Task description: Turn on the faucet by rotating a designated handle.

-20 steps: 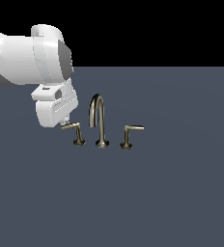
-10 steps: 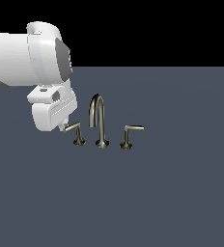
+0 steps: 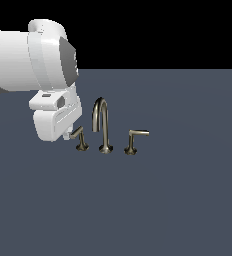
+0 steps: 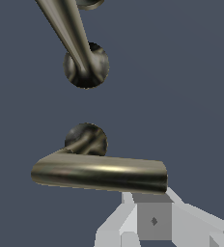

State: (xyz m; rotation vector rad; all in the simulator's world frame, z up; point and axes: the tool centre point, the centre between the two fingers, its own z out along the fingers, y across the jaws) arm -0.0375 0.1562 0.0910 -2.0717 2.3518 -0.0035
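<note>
The brushed-metal faucet stands on the dark grey surface with its tall gooseneck spout point(image 3: 102, 124) in the middle. The handle point(image 3: 79, 137) is the lever at the exterior view's left, and its thin arm slants down-left toward my gripper point(image 3: 68, 135). My white hand hangs low right beside it, with the fingertips at the lever's tip. In the wrist view the handle point(image 4: 99, 172) lies as a thick bar just beyond a grey fingertip point(image 4: 154, 219), which looks to touch its end. Whether the jaws are open or shut does not show. The spout point(image 4: 70, 34) rises behind.
The mirror-image lever point(image 3: 133, 140) stands to the exterior view's right of the spout, its arm pointing right. My bulky white arm point(image 3: 33, 60) fills the upper left of the exterior view. The flat grey surface point(image 3: 178, 200) stretches all around.
The handle's arm has swung from level and leftward to slanting down-left. My hand has shifted slightly lower and rightward against it.
</note>
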